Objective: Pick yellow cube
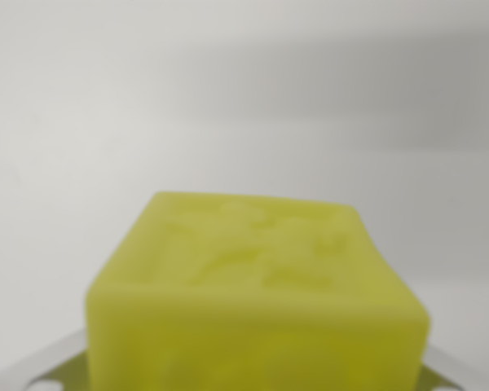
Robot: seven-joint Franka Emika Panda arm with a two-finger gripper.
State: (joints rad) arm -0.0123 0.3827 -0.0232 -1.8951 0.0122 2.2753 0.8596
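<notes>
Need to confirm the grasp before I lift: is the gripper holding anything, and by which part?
Cannot be told. The yellow cube fills the lower wrist view, with metal parts beside its lower corners, but no contact is visible.

The yellow cube (257,301) is blurred, its base cut off below, hiding the jaws' closure.

Yellow cube (257,301) fills the lower centre of the wrist view, very close and blurred, bottom edge cut off by the frame. Lime-yellow, matte, with rounded edges; top face carries a raised relief pattern too soft to read. Sits slightly rotated, top face and one front face visible.
</notes>
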